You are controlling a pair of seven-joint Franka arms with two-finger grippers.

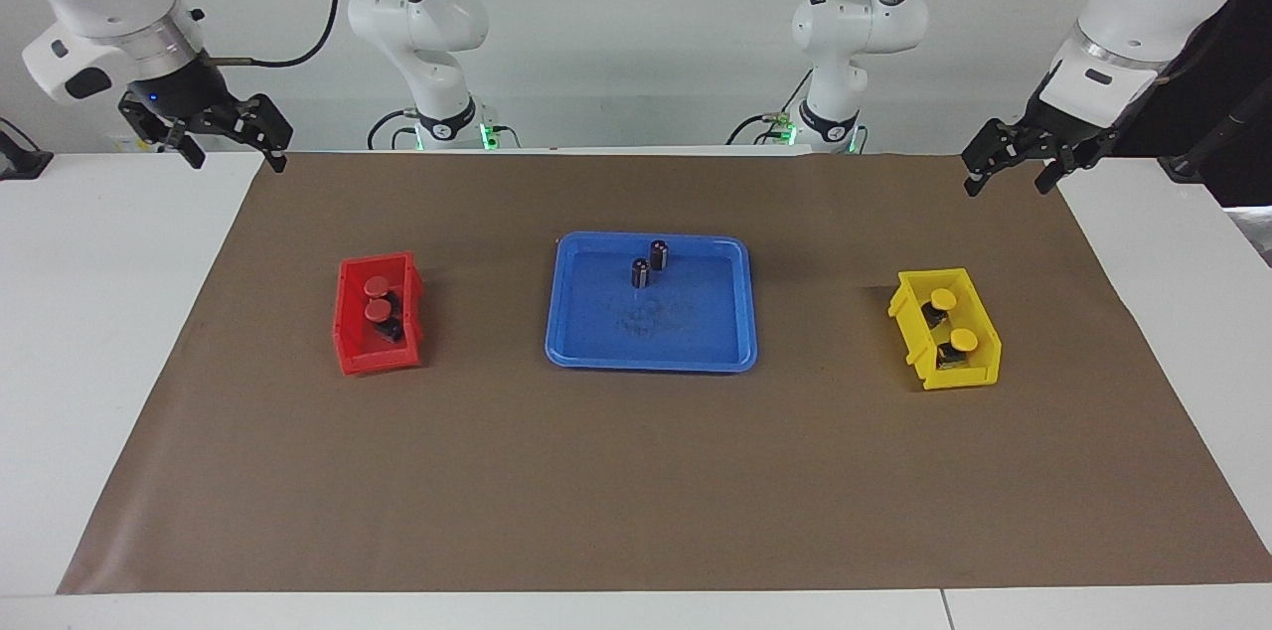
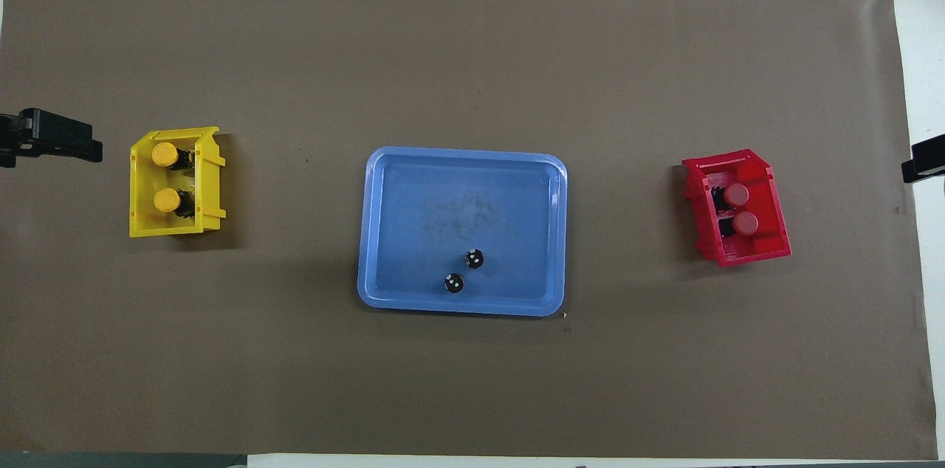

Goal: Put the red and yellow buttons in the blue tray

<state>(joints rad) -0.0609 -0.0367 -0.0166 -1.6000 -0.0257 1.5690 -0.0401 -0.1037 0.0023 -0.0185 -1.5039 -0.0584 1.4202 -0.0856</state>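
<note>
Two red buttons [image 1: 378, 298] sit inside the small red bin [image 1: 350, 332], one just nearer the robots than the other, caps up. Two yellow buttons [image 1: 952, 320] sit the same way in the small yellow bin [image 1: 979, 367]. The red bin lies toward the right arm's end of the worktop, the yellow bin toward the left arm's end, each well apart from the middle.

Between them rests the blue tray [image 1: 696, 332], flat on the brown paper sheet [image 1: 636, 491]. No button is in it. It holds only two dark capless cylinders [image 1: 650, 263], standing upright and close together in the part of the tray nearest the robots. A faint scuffed patch marks the tray's floor at its middle.

Out to the edges now. The left claw [image 1: 1014, 169] hangs in the air over the paper near the middle of the edge at its own end of the worktop, fingers spread, gripping nothing, well apart from the yellow bin. The right claw [image 1: 227, 149] hangs over the paper's edge at its end, also spread wide and empty, well apart from the red bin. In the overhead view only the dark tips of both claws show at the sides. The white worktop [image 1: 99, 312] shows all around the paper.
</note>
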